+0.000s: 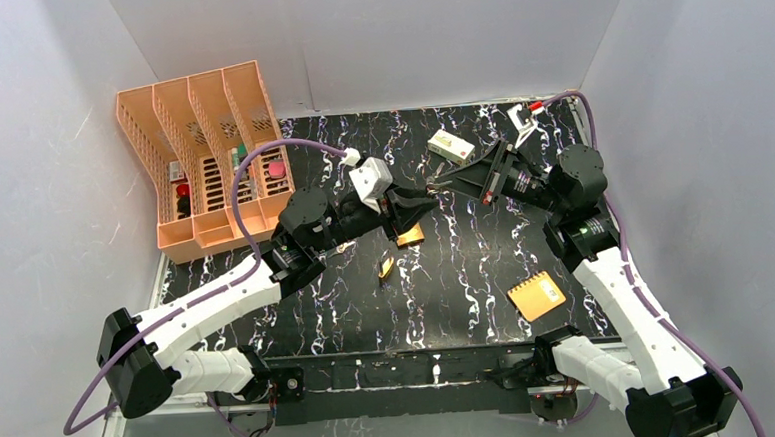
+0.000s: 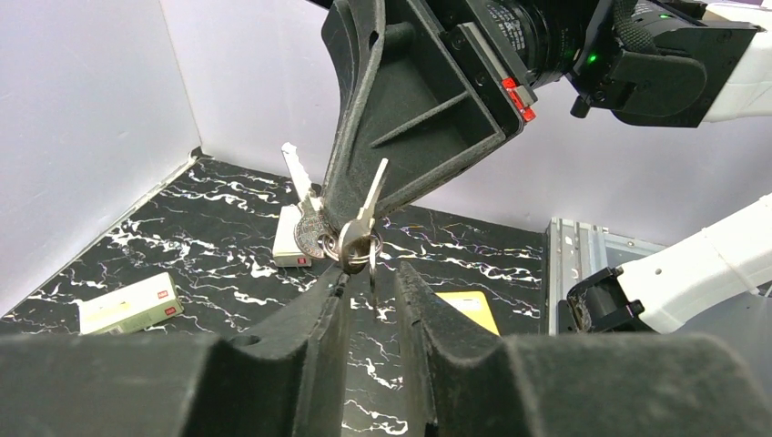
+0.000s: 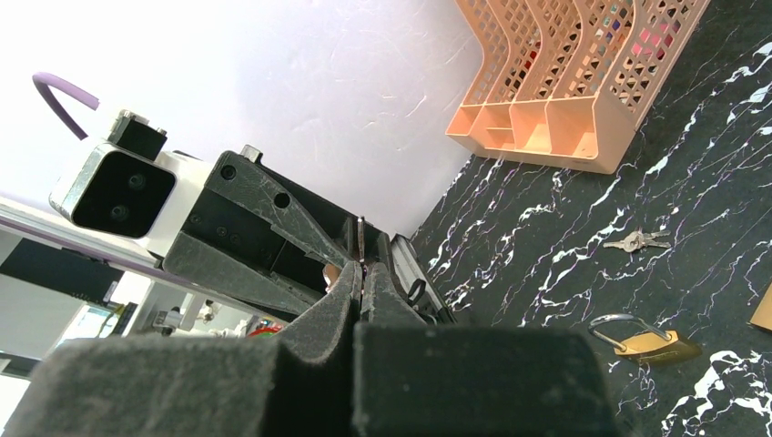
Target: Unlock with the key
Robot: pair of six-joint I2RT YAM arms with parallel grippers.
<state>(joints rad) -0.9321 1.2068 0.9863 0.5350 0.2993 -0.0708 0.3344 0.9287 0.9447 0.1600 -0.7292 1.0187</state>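
Above the middle of the table, in the top view, the left hand and the right hand meet tip to tip in the air. The key between them is too small to make out from here. A brass padlock lies on the table nearer the arms, with nothing holding it.

From the left wrist, the right hand reaches down from above, pinched shut on the key near its ring. Two blades stick up and one hangs straight down. That hanging blade sits in the narrow gap of the left hand, whose fingers stand slightly apart and do not seem to press it. The risk, as I judge it, lies in the handover. If the right hand lets go before the left closes, the bunch drops. If the left closes on the loose blade alone, it may swivel on the ring and point badly for the keyhole.

From the right wrist, that hand's own fingers are closed on a thin edge of metal. A second bunch of keys and the padlock lie on the table below. The lock is loose, so it could slide when pushed.
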